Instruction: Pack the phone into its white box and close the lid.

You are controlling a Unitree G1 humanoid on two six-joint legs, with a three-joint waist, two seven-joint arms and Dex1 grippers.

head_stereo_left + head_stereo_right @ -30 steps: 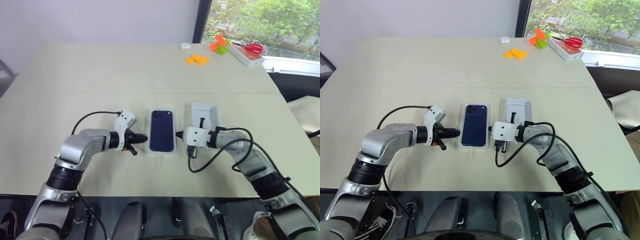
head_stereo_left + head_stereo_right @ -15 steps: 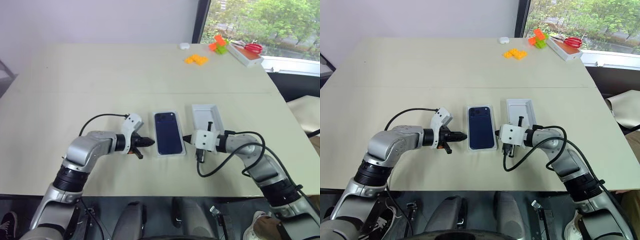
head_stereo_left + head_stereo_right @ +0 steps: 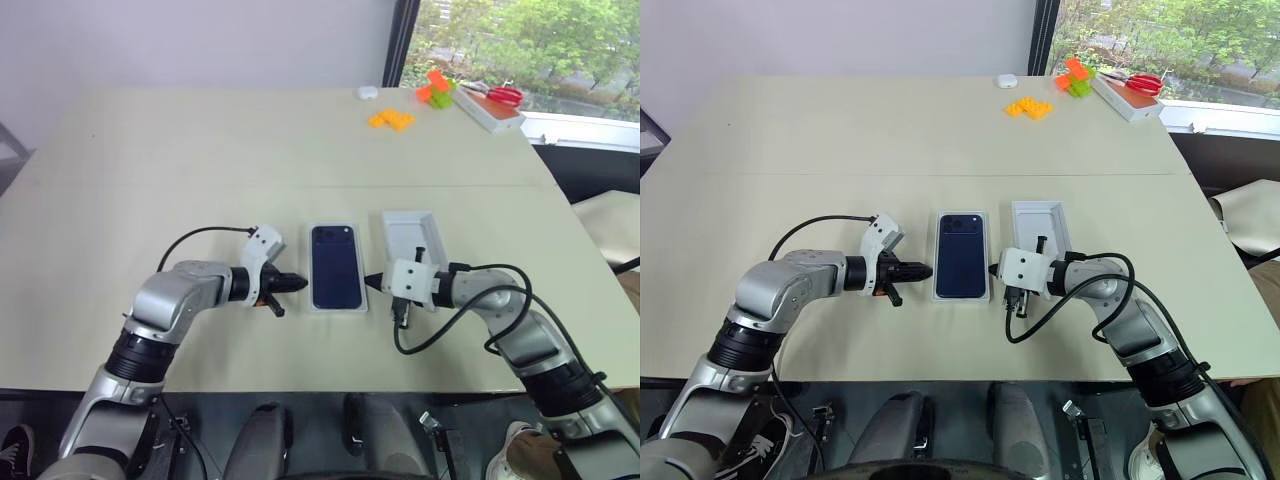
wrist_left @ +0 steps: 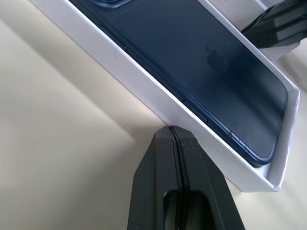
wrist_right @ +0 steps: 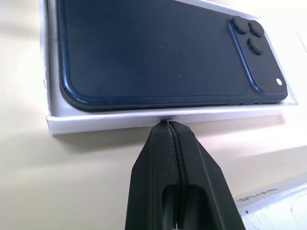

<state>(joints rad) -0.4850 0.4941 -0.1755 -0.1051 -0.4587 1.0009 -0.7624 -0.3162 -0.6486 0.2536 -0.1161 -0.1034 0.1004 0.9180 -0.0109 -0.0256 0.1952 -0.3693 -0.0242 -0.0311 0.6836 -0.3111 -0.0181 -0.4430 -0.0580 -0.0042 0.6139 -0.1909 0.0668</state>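
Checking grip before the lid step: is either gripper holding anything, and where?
Nothing is held. Left gripper and right gripper are shut empty, tips against opposite side walls of the white box containing the phone.

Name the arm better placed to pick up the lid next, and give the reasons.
Right. The lid lies open-side up directly beside the right pincer, on the right of the white box that already holds the phone. The left pincer sits across the box, which blocks its path.

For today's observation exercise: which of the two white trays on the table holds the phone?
The white box between the two grippers holds the phone; the tray on its right doesn't.
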